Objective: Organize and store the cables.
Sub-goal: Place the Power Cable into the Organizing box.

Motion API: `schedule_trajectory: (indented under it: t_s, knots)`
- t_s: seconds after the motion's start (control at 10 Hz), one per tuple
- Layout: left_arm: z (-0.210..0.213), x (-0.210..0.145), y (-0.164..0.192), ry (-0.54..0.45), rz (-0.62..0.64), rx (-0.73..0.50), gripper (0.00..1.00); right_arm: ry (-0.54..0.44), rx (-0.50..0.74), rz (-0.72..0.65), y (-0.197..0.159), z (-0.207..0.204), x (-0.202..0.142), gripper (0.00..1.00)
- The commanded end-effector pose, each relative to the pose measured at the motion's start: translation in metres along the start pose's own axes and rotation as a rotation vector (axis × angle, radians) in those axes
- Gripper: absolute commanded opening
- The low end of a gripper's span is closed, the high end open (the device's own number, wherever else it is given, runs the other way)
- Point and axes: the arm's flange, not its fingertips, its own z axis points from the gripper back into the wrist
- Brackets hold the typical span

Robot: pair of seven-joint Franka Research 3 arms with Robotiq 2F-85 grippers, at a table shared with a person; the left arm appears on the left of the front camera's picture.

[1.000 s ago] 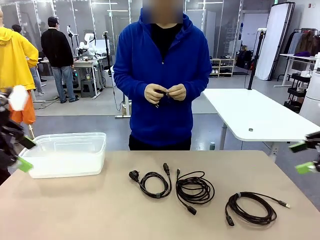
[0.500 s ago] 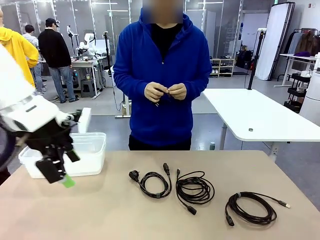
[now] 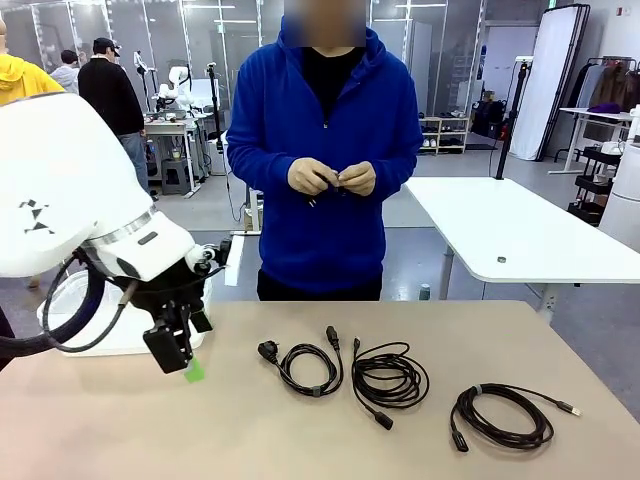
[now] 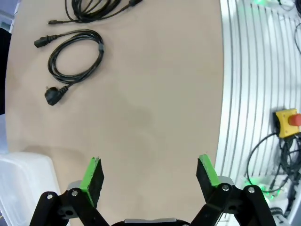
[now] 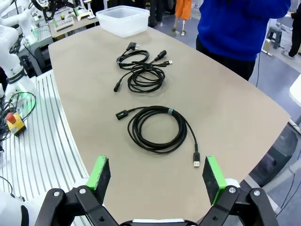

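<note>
Hovering | left arm [image 3: 60, 190] above table [image 3: 300, 430] | fingers [image 4: 92, 176] spread wide, empty

A glossy white shell bearing a small black marking [image 3: 35, 215] is seen on the left arm [image 3: 60, 170], from which a thick black hose [image 3: 25, 344] is looped. Black linkages, silver screws [image 4: 74, 192] and green pads [image 4: 91, 172] are shown on the left gripper [image 4: 150, 176] and the right gripper [image 5: 155, 181].
</note>
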Motion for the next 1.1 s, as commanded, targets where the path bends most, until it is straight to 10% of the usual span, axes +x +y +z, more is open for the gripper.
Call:
schedule_trajectory:
  t_s: [0.0, 1.0]
  knots:
    - [0.008, -0.002, 0.011, 0.016, 0.122, 0.036, 1.00, 0.010, 0.007, -0.001, 0.001, -0.003, 0.010, 1.00]
    - [-0.060, 0.036, 0.040, -0.011, 0.059, 0.102, 1.00, 0.010, 0.007, -0.001, 0.001, -0.003, 0.010, 1.00]
